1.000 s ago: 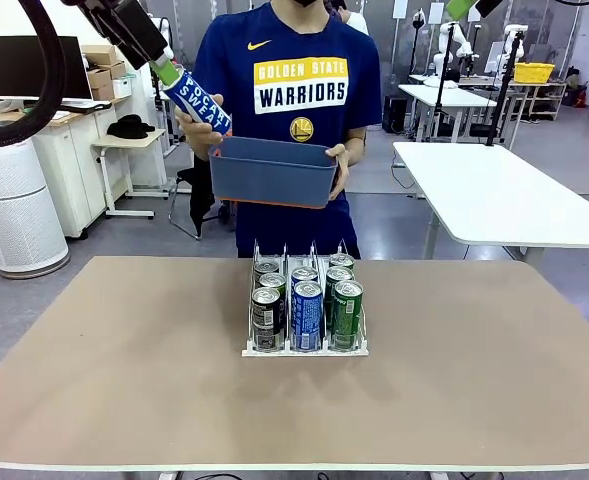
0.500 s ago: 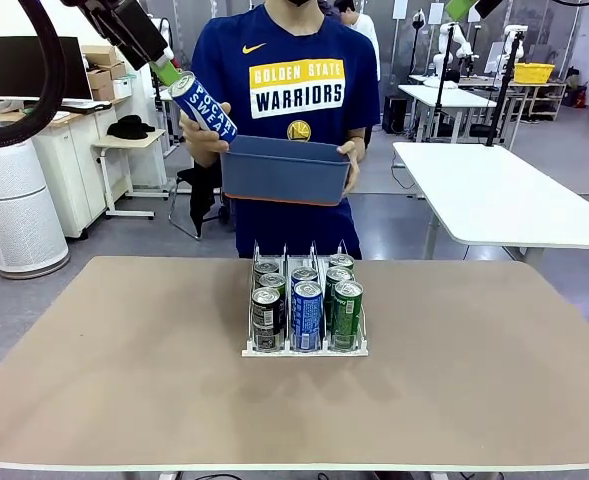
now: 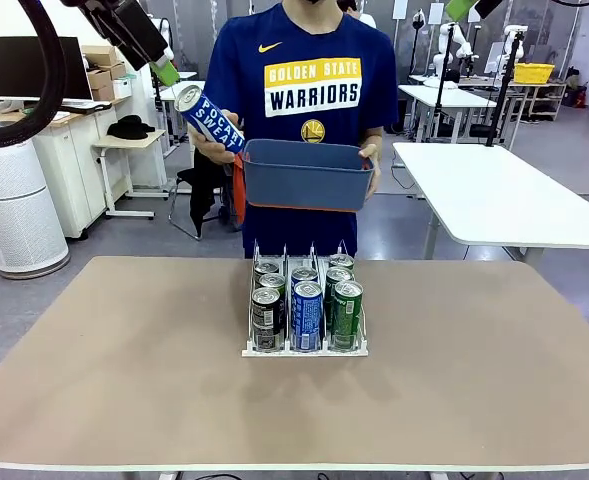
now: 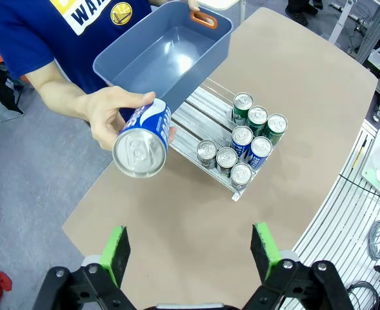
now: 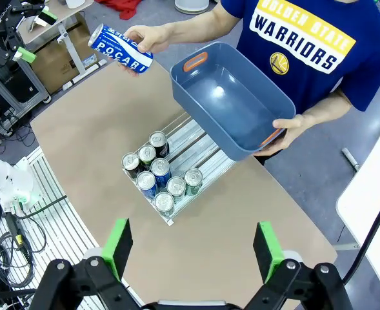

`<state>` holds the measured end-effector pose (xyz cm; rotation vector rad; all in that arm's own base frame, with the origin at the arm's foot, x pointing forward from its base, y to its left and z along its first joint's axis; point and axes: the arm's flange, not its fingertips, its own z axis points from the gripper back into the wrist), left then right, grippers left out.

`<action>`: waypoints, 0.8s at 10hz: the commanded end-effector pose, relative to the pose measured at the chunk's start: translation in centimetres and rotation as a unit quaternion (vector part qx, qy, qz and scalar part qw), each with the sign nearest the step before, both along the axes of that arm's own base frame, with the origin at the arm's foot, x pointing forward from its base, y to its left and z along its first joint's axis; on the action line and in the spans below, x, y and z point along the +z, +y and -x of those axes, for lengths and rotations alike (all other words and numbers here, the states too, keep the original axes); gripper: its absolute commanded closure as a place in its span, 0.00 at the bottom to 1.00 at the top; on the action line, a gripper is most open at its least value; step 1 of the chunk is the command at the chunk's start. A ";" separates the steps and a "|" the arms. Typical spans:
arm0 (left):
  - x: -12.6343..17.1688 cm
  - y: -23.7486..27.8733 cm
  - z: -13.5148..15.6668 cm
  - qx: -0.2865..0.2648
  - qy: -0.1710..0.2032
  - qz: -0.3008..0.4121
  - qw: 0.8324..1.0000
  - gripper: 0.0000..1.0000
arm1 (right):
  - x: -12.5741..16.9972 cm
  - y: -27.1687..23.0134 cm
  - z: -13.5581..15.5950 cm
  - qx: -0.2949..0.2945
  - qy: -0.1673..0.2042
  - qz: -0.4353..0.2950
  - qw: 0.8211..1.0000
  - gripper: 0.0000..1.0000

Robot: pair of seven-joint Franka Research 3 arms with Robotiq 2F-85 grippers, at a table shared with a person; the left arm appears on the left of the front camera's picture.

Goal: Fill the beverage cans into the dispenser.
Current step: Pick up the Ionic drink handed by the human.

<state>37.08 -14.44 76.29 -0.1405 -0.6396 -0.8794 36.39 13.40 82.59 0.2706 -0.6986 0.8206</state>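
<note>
Two big things first: tan table [image 3: 124, 380], bare apart from the rack, in a workshop room with white tables and a monitor behind. Person [image 3: 309, 90] stands at the far edge, head cut off by the frame top. Blue bin [image 3: 304, 175] held tilted in one hand [image 5: 286, 126], looks empty in the wrist views. Dispenser [image 3: 305, 348] sits mid-table, lanes running near to far; eight cans [image 3: 307, 315] upright, tops up, three in each outer lane and two in the middle, bunched at the robot's end; rear labels hidden. Other hand [image 4: 109, 116] holds a Pocari can [image 3: 209, 115] in the air, long axis slanted, silver top pointing up toward the left gripper [image 4: 190, 242]. Left gripper released, jaws wide, grasping nothing. Right gripper [image 5: 193, 240] likewise released, high over the table.
</note>
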 end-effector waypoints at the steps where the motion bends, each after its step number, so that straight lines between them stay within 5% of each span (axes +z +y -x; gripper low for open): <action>1: -0.1 0.1 0.1 0.002 0.004 0.000 1.000 0.00 | 0.0 0.0 0.0 0.000 -0.001 0.000 1.000 0.00; 8: -0.1 0.1 0.1 0.002 0.004 0.000 1.000 0.00 | 0.0 0.0 0.0 0.000 -0.001 0.000 1.000 0.00</action>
